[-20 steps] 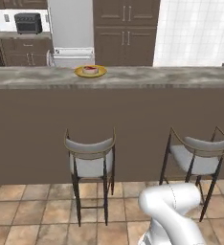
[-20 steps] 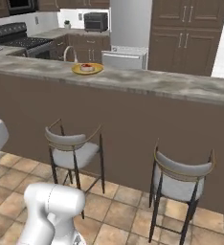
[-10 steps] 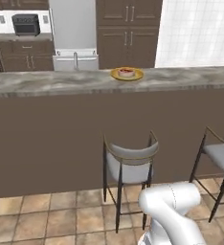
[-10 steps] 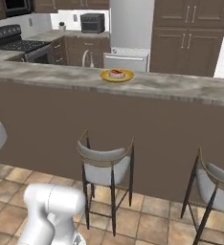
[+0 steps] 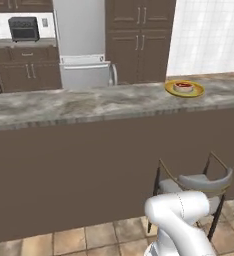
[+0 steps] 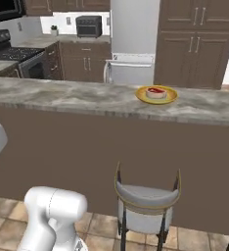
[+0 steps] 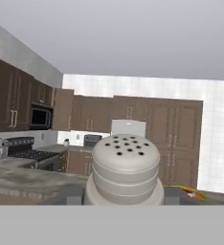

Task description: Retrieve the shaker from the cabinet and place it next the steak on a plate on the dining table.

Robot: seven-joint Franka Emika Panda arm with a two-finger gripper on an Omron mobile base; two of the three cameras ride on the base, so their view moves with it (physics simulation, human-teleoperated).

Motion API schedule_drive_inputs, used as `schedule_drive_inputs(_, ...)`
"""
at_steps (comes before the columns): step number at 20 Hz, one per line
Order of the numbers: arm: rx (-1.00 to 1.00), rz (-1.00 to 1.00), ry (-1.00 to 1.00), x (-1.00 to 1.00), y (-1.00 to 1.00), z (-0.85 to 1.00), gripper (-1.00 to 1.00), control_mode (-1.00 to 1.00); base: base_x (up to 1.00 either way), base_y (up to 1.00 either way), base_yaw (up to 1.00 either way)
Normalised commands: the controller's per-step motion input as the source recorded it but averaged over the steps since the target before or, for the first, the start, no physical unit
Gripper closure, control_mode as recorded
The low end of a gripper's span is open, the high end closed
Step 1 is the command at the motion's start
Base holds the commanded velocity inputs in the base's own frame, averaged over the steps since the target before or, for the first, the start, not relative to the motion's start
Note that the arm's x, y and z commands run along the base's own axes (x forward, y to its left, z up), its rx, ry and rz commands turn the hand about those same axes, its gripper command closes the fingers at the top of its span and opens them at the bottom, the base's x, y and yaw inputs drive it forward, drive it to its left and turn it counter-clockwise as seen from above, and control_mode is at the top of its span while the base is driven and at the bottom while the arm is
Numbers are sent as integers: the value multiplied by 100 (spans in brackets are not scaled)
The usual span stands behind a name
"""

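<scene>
Change since half a second ago: the whole scene has slid across both base views, which is the camera moving with the base; the plate (image 5: 184,88) now sits far right in the left base view and right of centre in the right base view, and one stool (image 6: 147,200) stands below it where two showed before. Shaker (image 7: 126,168): pale grey ribbed cylinder, domed cap dotted with dark holes, filling the lower centre of the hand view, close to the camera. Long axis runs up the hand view, cap uppermost, holes facing the lens. Gripper: fingers visible on either side of the shaker's base; hold presumed from its position, grip width cannot be told. Steak (image 6: 156,91): red chunk with pale rim, on the yellow plate. Dining table (image 5: 64,105): marbled top, plate resting on it.
</scene>
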Motion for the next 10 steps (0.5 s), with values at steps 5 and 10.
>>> schedule_drive_inputs(5, 0, 0, 0, 0, 0, 0, 100, 100, 66, 90, -20)
schedule_drive_inputs(10, 0, 0, 0, 0, 0, 0, 100, 100, 62, 72, -19)
